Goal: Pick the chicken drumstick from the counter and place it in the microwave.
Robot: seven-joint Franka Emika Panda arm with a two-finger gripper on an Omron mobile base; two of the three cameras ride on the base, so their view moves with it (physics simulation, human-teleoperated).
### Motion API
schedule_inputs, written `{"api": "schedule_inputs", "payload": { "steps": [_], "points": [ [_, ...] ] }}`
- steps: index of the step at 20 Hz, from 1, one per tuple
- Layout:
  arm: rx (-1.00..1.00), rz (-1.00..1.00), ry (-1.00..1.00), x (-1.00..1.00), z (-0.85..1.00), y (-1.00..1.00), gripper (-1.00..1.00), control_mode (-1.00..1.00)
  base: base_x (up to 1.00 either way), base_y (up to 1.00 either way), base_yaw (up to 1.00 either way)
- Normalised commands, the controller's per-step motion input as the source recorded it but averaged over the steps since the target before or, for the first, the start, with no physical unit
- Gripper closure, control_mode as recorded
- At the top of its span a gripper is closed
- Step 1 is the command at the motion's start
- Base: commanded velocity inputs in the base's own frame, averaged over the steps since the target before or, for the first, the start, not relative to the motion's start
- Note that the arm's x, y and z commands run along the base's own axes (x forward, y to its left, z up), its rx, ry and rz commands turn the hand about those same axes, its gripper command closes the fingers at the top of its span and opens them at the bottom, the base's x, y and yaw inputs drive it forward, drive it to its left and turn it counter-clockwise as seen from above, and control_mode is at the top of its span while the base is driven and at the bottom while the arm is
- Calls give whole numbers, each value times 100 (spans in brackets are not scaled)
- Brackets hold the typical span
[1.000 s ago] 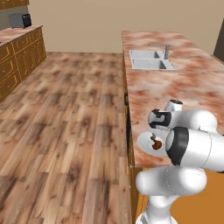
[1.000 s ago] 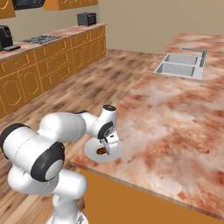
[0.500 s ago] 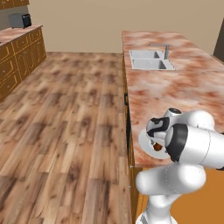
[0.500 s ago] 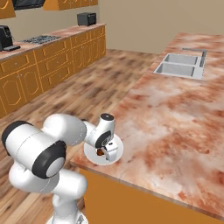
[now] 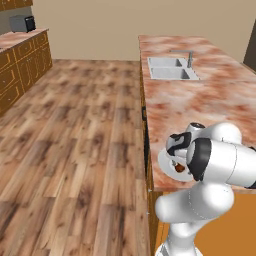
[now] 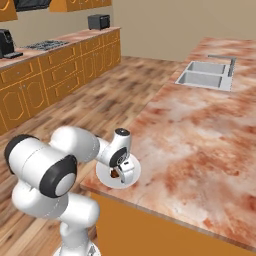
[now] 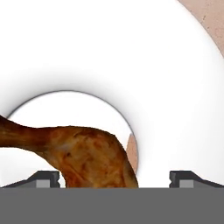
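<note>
The chicken drumstick [image 7: 83,151], reddish-brown and glossy, lies on a small white plate [image 7: 175,87] at the near corner of the counter [image 5: 200,100]. Its thin end points left in the hand view. My gripper [image 7: 116,179] is open and low over the plate, one fingertip [image 7: 43,178] on each side of the drumstick's thick end and apart from it. From the left base view the gripper [image 5: 176,154] hangs over the plate [image 5: 164,161]. From the right, the gripper [image 6: 123,170] covers most of the drumstick [image 6: 115,174]. The microwave is in view.
A steel sink [image 5: 170,68] with a faucet sits farther along the counter [image 6: 200,135]. Across the wooden floor [image 5: 75,140] runs a cabinet row with the microwave [image 6: 99,21], a stove [image 6: 42,45] and a coffee machine [image 6: 6,42]. The plate [image 6: 104,172] lies close to the counter edge.
The gripper has come down from above the plate to just over the drumstick, staying open. The plate and drumstick have tilted slightly.
</note>
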Motion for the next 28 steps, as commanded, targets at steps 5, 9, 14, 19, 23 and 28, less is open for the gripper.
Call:
{"api": "schedule_inputs", "payload": {
  "steps": [5,9,14,19,23,28],
  "points": [
    [-7,4,0,0,-46,4,100,-100,0,0,0],
    [-8,5,0,-9,-29,0,100,-100,0,0,0],
    [-6,5,0,-7,-4,0,100,-100,0,0,0],
    [-1,5,-3,-15,20,0,100,-100,0,0,0],
    [0,6,-6,-27,81,0,100,-100,0,0,0],
    [0,9,-1,-52,100,14,100,-100,0,0,0]
  ]
}}
